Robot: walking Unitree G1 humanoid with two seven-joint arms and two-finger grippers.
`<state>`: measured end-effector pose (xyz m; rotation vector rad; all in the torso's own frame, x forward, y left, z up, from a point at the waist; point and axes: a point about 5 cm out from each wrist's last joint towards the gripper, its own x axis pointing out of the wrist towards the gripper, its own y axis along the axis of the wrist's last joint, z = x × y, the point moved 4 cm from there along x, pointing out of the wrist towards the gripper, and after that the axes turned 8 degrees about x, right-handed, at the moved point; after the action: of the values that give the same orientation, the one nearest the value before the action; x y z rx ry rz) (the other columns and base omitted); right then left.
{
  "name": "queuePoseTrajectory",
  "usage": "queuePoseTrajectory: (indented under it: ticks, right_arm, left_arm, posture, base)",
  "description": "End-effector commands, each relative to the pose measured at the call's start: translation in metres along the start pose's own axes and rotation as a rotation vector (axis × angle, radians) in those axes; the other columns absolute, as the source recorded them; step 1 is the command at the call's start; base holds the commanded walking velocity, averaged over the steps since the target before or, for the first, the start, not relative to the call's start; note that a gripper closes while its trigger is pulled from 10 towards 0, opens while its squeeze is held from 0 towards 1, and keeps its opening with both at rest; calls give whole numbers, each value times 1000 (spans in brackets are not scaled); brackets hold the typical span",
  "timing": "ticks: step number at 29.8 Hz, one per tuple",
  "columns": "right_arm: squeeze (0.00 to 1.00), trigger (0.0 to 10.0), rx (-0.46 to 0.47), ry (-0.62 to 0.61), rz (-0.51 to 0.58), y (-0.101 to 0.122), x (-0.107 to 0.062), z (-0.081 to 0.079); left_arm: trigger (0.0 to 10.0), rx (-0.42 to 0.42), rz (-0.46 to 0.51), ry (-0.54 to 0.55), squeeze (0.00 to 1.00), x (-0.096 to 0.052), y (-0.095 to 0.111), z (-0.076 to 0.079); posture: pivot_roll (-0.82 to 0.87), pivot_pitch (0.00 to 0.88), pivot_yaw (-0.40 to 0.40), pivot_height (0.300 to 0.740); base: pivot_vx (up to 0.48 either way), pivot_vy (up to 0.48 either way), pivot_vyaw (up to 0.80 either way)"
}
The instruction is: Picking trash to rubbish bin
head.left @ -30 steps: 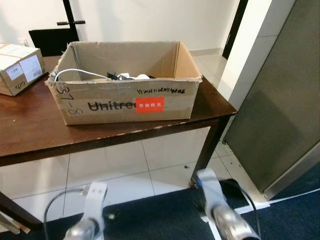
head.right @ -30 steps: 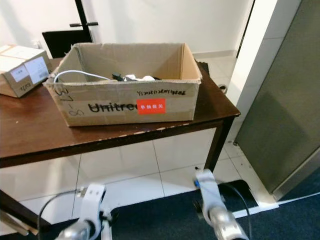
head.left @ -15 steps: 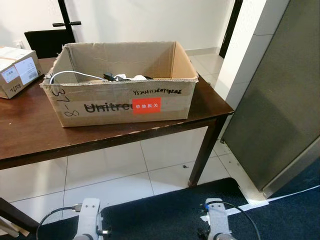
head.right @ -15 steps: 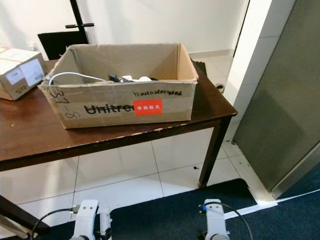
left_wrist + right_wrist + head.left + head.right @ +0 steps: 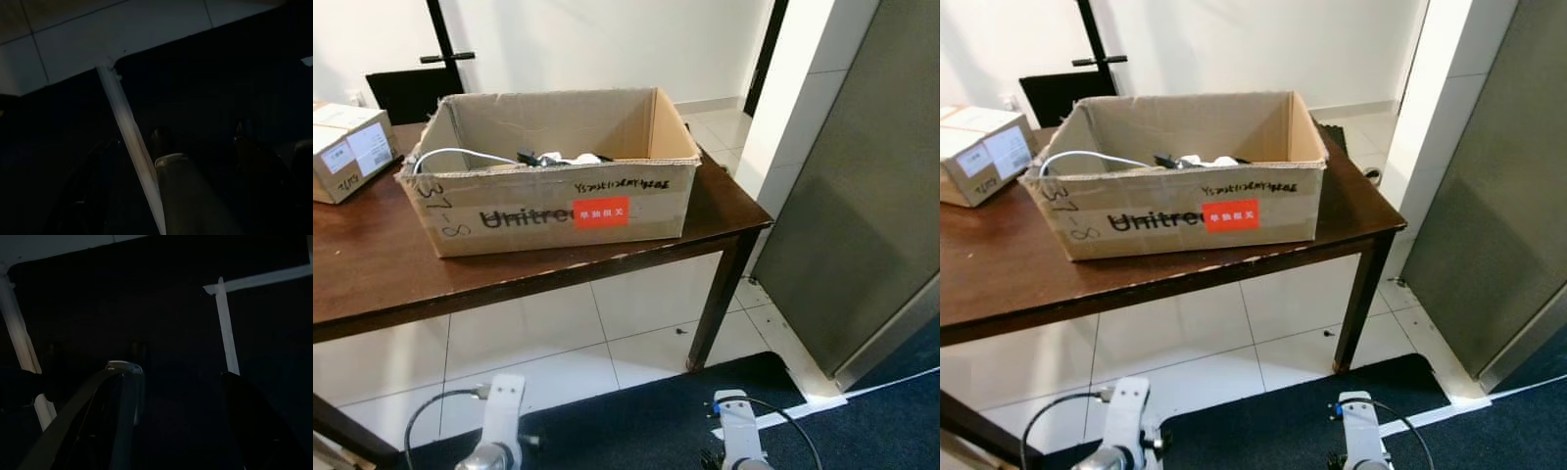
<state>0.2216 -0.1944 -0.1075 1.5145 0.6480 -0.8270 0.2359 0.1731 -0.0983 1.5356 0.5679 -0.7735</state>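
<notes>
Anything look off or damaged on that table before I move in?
The big cardboard box looks battered: its top rim is ragged and torn, especially at the left corner, and a white cable arcs up over that corner. The table has chipped edging below the box. Nothing looks spilled.

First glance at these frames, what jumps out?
The big open cardboard box with a red label, sitting on the dark wooden table and holding a white cable among other clutter. A smaller taped box sits at the table's left end. Both arms hang low over a dark mat.
</notes>
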Motion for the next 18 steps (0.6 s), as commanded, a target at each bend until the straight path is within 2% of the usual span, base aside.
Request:
queuePoseTrajectory:
  ticks: [1, 4, 8, 10, 12, 18]
  right_arm:
    - [0, 10000, 23, -20, -20, -10, -1, 4]
    - [0, 10000, 48, -28, -18, -13, -2, 6]
    - [0, 10000, 47, -38, -31, -17, -3, 10]
    - [0, 10000, 41, -36, -32, -17, -3, 10]
    - [0, 10000, 34, -30, -32, -15, -2, 8]
    - [0, 10000, 19, -12, -30, -14, -2, 4]
  left_arm:
    - [10000, -41, -12, 20, 0, -3, -7, -10]
    - [10000, -40, -15, 0, 0, -3, -9, -8]
    - [10000, 1, -34, -1, 0, -4, -14, -7]
    - [10000, 59, -69, 12, 0, -5, -21, -8]
    - [10000, 44, -96, 13, 0, -6, -28, -8]
    - [10000, -13, -57, 6, 0, -6, -26, -6]
  posture:
    - [-79, 62, 61, 740]
    - [-74, 59, 55, 740]
    - [-69, 57, 51, 740]
    - [-67, 58, 49, 740]
    - [-66, 59, 45, 740]
    - [-57, 64, 39, 740]
  base:
    - [0, 0, 0]
    - [0, 0, 0]
    - [0, 0, 0]
    - [0, 0, 0]
    - [0, 0, 0]
    - [0, 0, 0]
